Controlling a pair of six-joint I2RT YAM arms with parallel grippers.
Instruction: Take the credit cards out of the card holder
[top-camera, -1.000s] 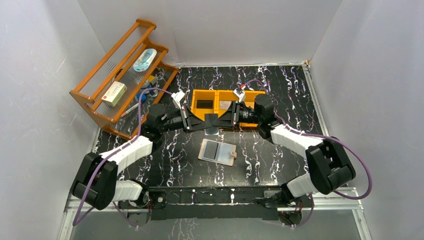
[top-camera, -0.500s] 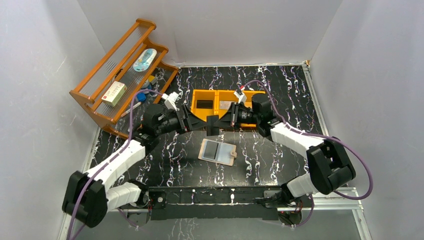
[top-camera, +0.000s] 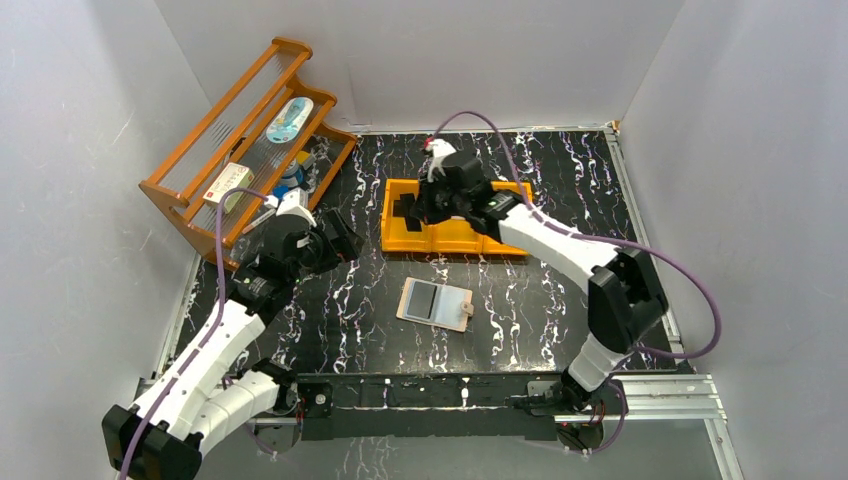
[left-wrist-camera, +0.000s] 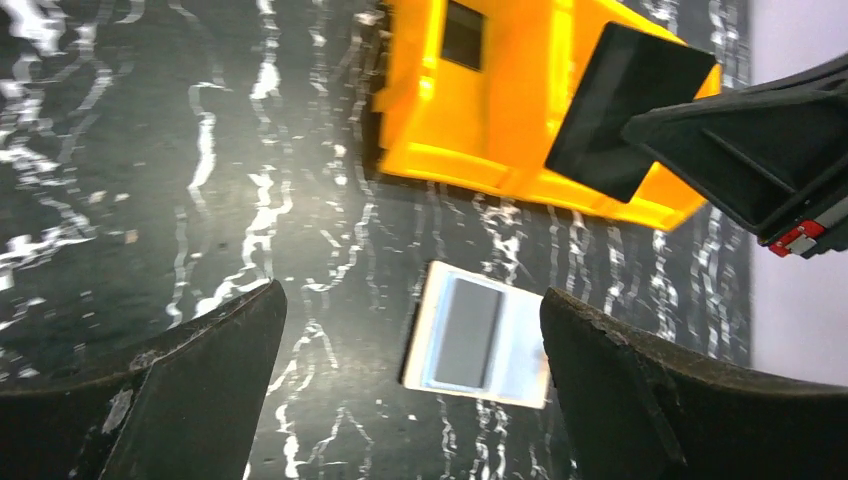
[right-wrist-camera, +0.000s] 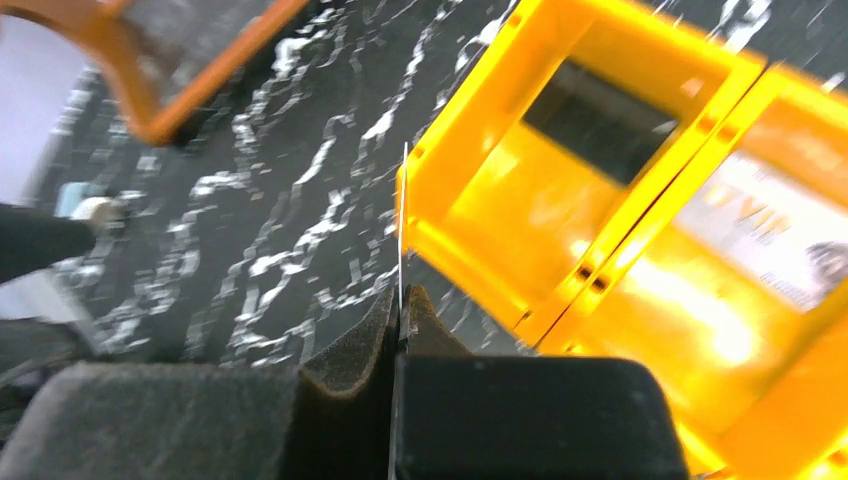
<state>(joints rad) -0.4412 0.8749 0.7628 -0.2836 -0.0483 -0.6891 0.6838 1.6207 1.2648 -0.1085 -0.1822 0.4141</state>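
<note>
right wrist view: shows right gripper (right-wrist-camera: 400, 318) clamped on a thin dark card (left-wrist-camera: 620, 110), pinched midway along one long side, hanging over the left end of the orange tray (top-camera: 470, 243). could pivot or slip in the grip; if let go from up here, might catch the tray wall and skid onto the table (top-camera: 560, 190).

left wrist view: finds left gripper (left-wrist-camera: 410, 295) with jaws wide apart, holding nothing, off to the left. notes card holder (top-camera: 435, 303) lying open and loose on the table between the arms, near the tray; may slide if tugged one-handed. cannot tell whether more cards sit inside.
</note>
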